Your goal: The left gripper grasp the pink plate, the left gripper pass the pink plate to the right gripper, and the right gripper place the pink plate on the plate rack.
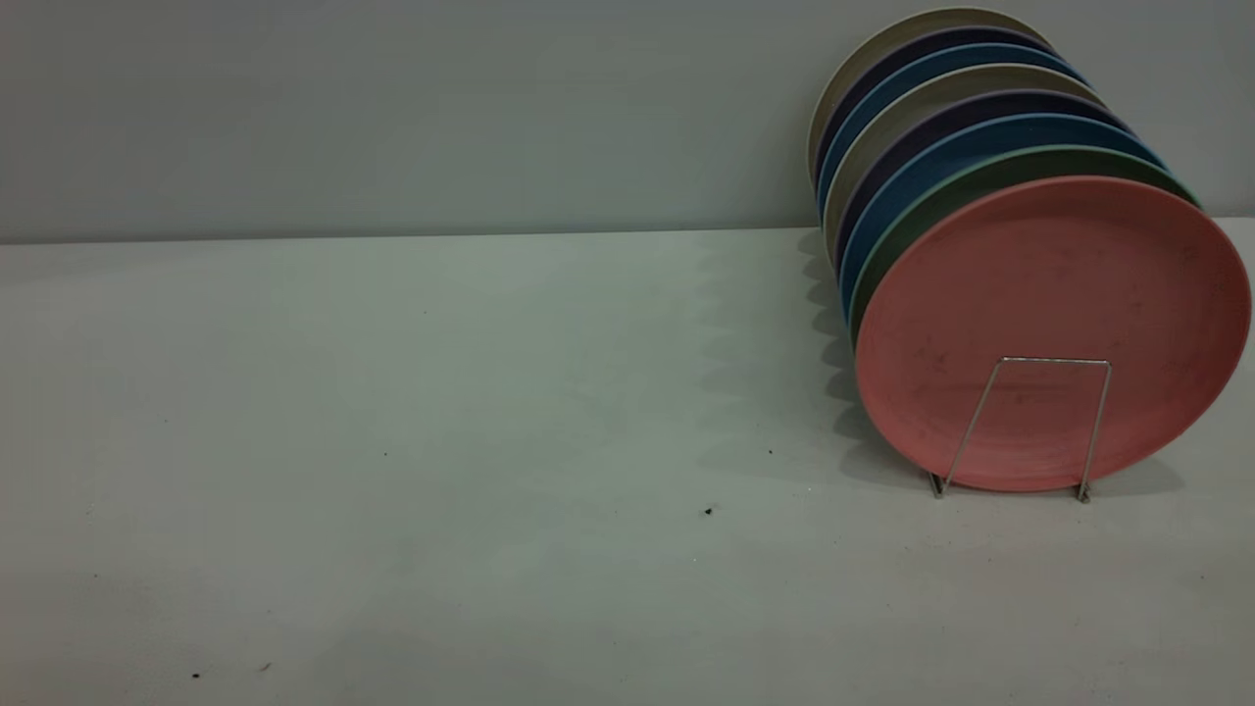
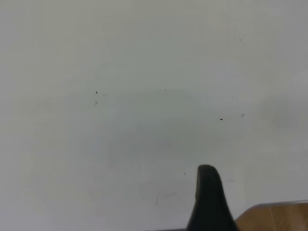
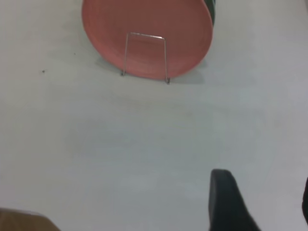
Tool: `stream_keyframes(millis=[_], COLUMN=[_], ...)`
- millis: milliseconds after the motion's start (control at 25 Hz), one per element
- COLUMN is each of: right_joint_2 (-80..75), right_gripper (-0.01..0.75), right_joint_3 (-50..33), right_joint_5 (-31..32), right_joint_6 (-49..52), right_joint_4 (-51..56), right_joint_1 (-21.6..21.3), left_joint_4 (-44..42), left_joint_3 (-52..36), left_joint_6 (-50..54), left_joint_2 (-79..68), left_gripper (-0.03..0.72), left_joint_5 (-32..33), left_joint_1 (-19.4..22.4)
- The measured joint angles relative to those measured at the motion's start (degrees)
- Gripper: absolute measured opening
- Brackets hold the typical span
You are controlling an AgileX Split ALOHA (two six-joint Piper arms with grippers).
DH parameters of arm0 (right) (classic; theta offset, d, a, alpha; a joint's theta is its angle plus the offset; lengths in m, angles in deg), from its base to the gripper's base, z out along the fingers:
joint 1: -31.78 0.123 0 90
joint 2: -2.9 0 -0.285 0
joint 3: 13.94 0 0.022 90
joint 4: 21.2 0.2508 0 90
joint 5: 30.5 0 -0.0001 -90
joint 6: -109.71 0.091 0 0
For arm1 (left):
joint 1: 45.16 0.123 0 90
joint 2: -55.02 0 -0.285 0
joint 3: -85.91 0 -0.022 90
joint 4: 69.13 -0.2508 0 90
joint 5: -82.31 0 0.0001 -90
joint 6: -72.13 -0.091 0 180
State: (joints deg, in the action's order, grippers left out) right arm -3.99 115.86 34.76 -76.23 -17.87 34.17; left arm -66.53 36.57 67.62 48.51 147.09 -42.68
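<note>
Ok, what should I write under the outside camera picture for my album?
The pink plate stands at the front of the full plate rack, on the white table.

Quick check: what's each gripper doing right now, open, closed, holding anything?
Left gripper: holding nothing; mostly open.
Right gripper: open, empty, away from the pink plate.

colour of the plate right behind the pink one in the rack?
Dark green plate, clearest in the exterior view.
</note>
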Motion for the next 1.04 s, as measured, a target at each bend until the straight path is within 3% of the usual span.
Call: stream_keyframes(millis=[280, 1040], right_joint_2=[0.0, 0.0], right_gripper=[0.393, 0.393], right_joint_3=[0.0, 0.0], right_joint_5=[0.0, 0.0], right_joint_6=[0.0, 0.0], right_joint_4=[0.17, 0.19], right_joint_1=[-2.1, -2.27], left_joint_4=[0.0, 0.03], left_joint_3=[0.0, 0.0], left_joint_6=[0.0, 0.0], left_joint_2=[0.0, 0.0], left_gripper=[0.538, 0.538], left_joint_5=[0.0, 0.0], left_joint_1=[0.0, 0.0])
